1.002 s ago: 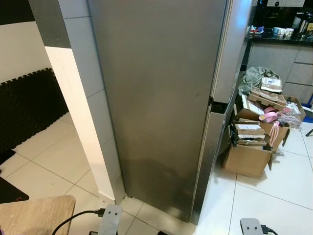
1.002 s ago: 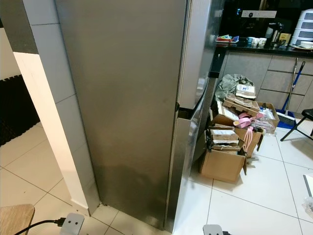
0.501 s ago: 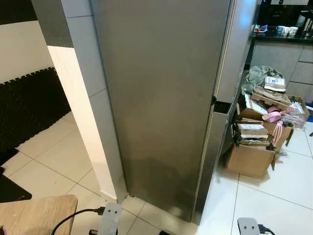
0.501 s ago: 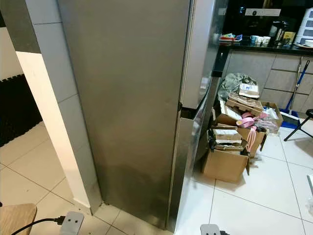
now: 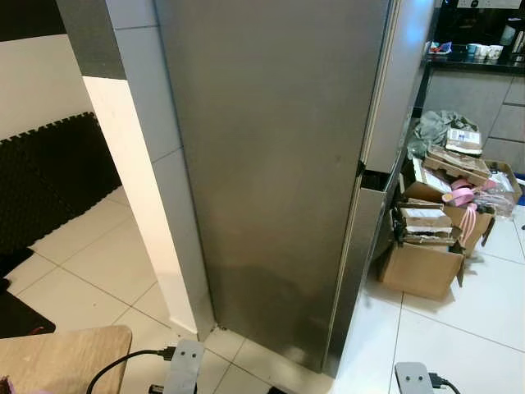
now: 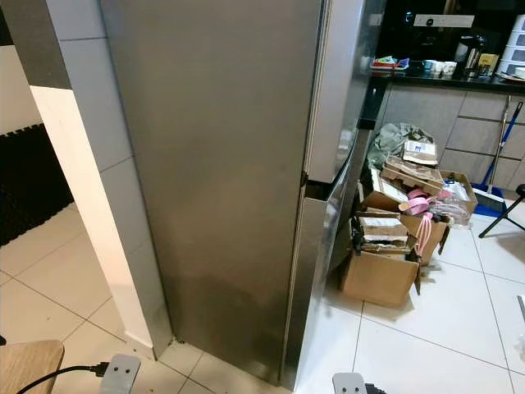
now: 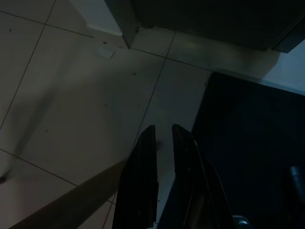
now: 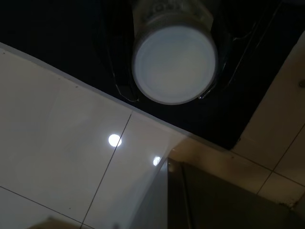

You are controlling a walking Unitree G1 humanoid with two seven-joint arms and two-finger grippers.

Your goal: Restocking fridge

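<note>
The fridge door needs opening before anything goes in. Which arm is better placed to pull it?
Left, probably: the left gripper hangs empty over the floor, while the right gripper seems to hold a white tub, though the fridge doors face the robot's right.
</note>
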